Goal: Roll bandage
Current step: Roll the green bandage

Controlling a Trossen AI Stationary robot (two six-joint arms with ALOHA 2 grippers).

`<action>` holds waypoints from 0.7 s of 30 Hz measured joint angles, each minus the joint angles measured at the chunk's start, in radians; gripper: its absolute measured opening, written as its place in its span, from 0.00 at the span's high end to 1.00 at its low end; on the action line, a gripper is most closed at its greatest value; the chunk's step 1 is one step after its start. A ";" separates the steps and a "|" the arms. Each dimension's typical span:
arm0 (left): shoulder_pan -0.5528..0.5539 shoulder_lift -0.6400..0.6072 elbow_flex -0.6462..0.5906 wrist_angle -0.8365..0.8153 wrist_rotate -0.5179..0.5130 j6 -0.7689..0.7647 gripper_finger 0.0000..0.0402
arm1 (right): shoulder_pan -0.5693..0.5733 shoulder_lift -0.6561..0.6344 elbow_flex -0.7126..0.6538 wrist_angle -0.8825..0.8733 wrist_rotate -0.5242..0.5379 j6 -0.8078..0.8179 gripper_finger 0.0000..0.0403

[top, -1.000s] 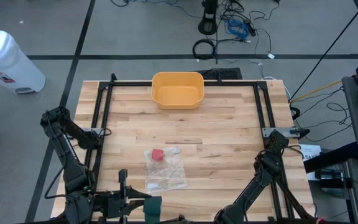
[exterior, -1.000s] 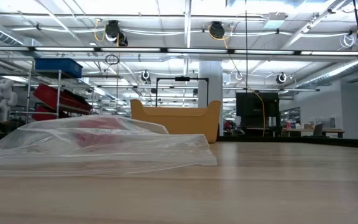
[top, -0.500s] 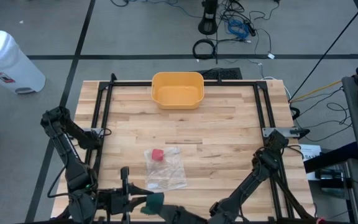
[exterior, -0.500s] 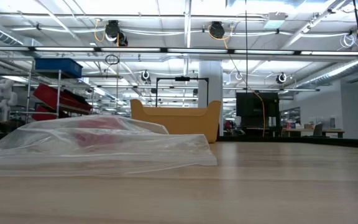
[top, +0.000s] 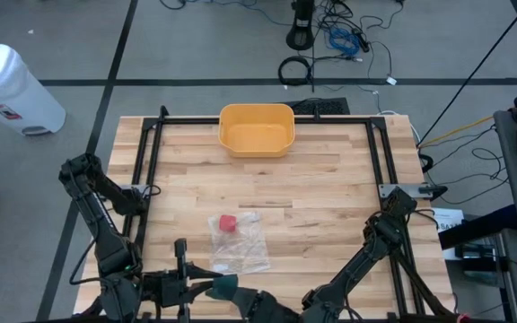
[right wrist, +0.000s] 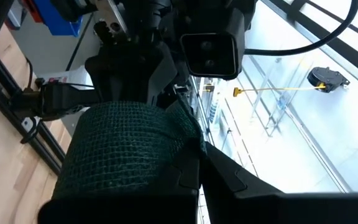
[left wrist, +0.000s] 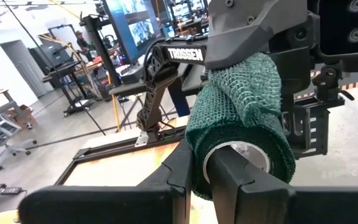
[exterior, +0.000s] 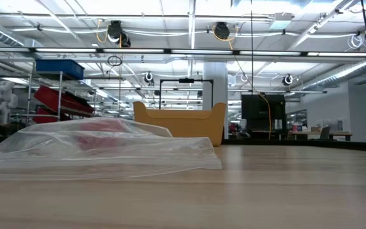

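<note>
A dark green bandage roll (top: pixel 226 288) (left wrist: pixel 241 124) hangs above the table's near edge, left of the middle. My left gripper (top: pixel 206 290) (left wrist: pixel 197 158) comes at it level from the table's left and is shut on it. My right gripper (top: pixel 249 303) (right wrist: pixel 197 165) meets the roll from the right and is shut on the bandage's loose end. In the right wrist view the roll (right wrist: pixel 123 155) fills the foreground. Neither gripper appears in the low view. My left gripper holds the roll by its wall (left wrist: pixel 197 149), one finger (left wrist: pixel 229 171) inside the hollow core and one (left wrist: pixel 179 168) outside. The fingers come level from the table's left. The roll is lifted clear of the table. My right gripper pinches the bandage's loose end (right wrist: pixel 188 134) (left wrist: pixel 253 74) between its two shut fingers, right at the roll's outer surface. It comes roughly level from the table's right. The short free piece lies folded against the roll.
A clear plastic bag (top: pixel 237 242) (exterior: pixel 107 149) with a small red thing inside lies flat near the table's middle. A yellow bin (top: pixel 256 129) (exterior: pixel 180 121) stands at the far edge. Black frame rails (top: pixel 146 179) run along the left, right and far sides.
My right gripper has moved a little toward the table's far side and upward, and its wrist has rolled. Both grippers have stayed shut. The bag and the bin have not moved.
</note>
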 joint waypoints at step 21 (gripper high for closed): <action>-0.038 -0.001 0.000 0.021 -0.010 0.033 0.90 | 0.024 0.000 0.000 0.113 0.022 -0.058 1.00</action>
